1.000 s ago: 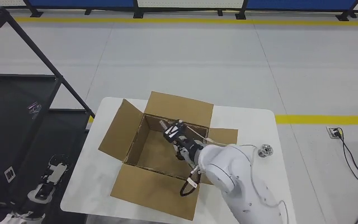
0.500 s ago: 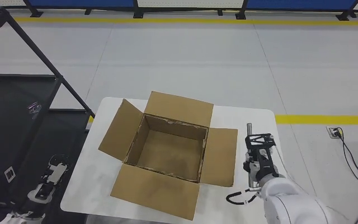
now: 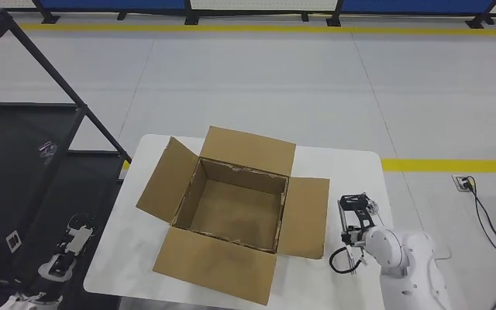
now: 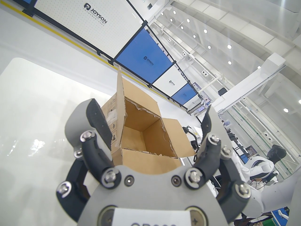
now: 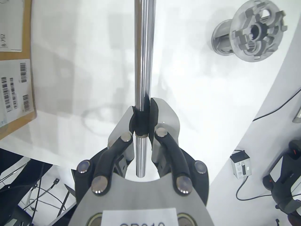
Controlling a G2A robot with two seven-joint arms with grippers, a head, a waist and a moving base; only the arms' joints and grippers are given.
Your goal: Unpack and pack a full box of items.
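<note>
Right gripper (image 5: 142,118), jaws pinching a steel rod (image 5: 143,36) near one end, holds it over the bench (image 5: 200,90) between the empty box (image 3: 248,151) and a metal hub (image 5: 249,39), seemingly for set-down outside the box; left gripper (image 4: 150,106), jaws spread, carries nothing.

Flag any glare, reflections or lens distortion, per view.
Left wrist view: wide-angle bend in the ceiling lines, with light streaks across it. Right wrist view: bright streak along the rod; glossy table shows faint reflections. Top view: even light, box interior slightly shaded.
</note>
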